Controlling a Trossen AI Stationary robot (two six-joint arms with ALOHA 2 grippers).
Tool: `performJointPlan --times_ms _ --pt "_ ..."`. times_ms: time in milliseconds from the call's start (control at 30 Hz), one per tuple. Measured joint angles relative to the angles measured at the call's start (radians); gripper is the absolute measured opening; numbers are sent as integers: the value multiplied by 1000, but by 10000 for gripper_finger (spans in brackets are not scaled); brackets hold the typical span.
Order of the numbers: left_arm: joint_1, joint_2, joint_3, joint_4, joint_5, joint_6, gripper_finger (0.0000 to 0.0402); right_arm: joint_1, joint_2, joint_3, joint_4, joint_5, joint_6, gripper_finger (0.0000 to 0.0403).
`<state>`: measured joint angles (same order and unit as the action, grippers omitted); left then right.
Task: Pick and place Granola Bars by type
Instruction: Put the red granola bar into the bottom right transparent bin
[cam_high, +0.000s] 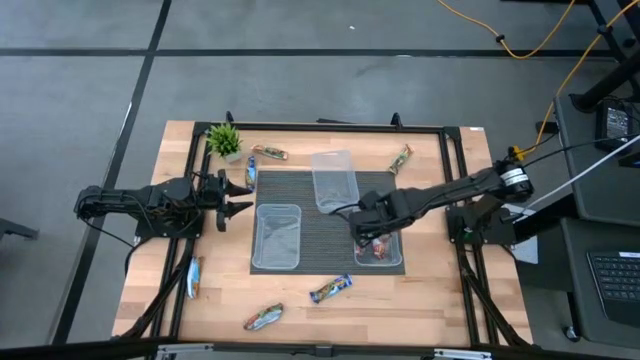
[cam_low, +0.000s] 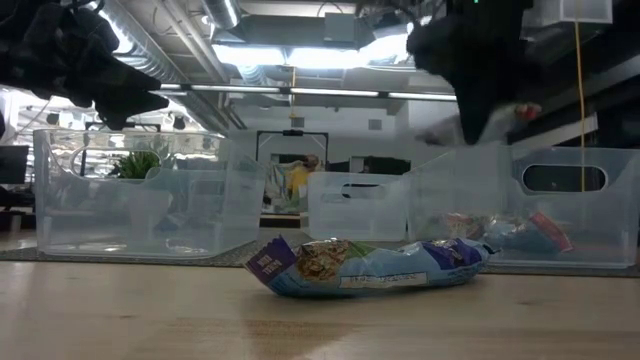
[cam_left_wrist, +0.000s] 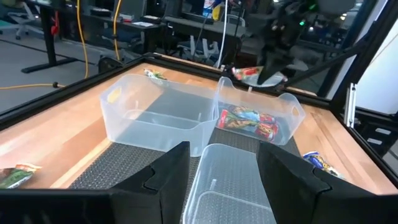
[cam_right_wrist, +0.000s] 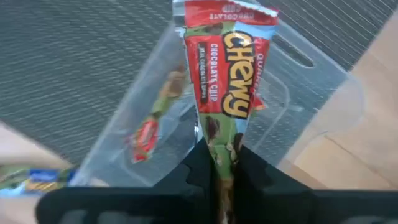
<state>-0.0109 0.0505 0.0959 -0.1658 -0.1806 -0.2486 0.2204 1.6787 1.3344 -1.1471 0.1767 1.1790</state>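
Observation:
My right gripper (cam_high: 372, 232) hangs over the clear tub (cam_high: 380, 250) at the mat's right and is shut on a red granola bar (cam_right_wrist: 227, 74). Two more red bars lie on that tub's floor. Loose bars lie flat on the wood: a blue one (cam_high: 331, 288) and another (cam_high: 263, 317) near the front edge, a blue one (cam_high: 193, 277) at the front left, a blue one (cam_high: 251, 172), a brown one (cam_high: 270, 153) and a green-gold one (cam_high: 400, 158) at the back. My left gripper (cam_high: 240, 195) waits open at the table's left. My right gripper pinches one end of the red bar (cam_right_wrist: 225, 140) between its two fingers. The fingers come from above and point steeply down. The bar hangs lengthwise below them, clear of the tub and above its opening.
Two more clear tubs stand on the dark mat: one at its left (cam_high: 277, 236), one at its far middle (cam_high: 334, 180). A small green plant (cam_high: 224, 139) stands at the far left corner. A black frame rail (cam_high: 455, 200) runs along the table's edges.

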Motion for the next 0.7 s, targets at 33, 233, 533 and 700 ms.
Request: performJointPlan --times_ms 33,233,533,700 --pt "0 0 0 0 0 0 180 -5 0 -13 0 -3 6 47" --pt "0 0 0 -5 0 -7 180 -26 -4 -47 13 -58 15 37" --pt "0 0 0 -24 -3 0 180 -28 -5 41 -16 -26 -11 116" --pt "0 0 0 -9 2 -2 180 -29 -5 133 -104 13 -8 198"
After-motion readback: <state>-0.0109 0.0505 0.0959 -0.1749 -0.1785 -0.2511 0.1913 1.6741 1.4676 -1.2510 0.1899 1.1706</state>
